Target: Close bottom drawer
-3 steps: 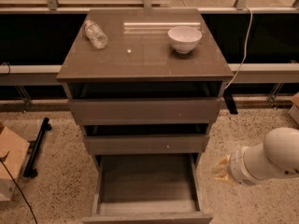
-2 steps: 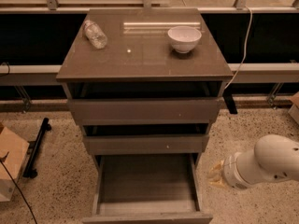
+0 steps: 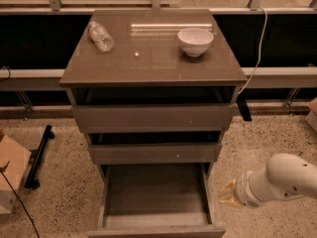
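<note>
The bottom drawer (image 3: 156, 195) of the grey-brown cabinet (image 3: 153, 63) is pulled far out toward me and its deep box is empty. Its flat front panel (image 3: 157, 230) sits at the lower edge of the view. The two drawers above it, the top drawer (image 3: 152, 117) and the middle drawer (image 3: 154, 152), are each slightly out. My gripper (image 3: 228, 195) hangs low over the floor just right of the open bottom drawer's right side, on the end of my white arm (image 3: 280, 180). It touches nothing.
A white bowl (image 3: 195, 40) and a clear plastic bottle (image 3: 100, 35) lying on its side rest on the cabinet top. A cardboard box (image 3: 11, 175) and a black stand (image 3: 38, 156) are on the speckled floor at left. A white cable (image 3: 255, 58) hangs at right.
My arm and gripper have moved down and slightly left, closer to the right side of the open bottom drawer. The drawers have not moved.
</note>
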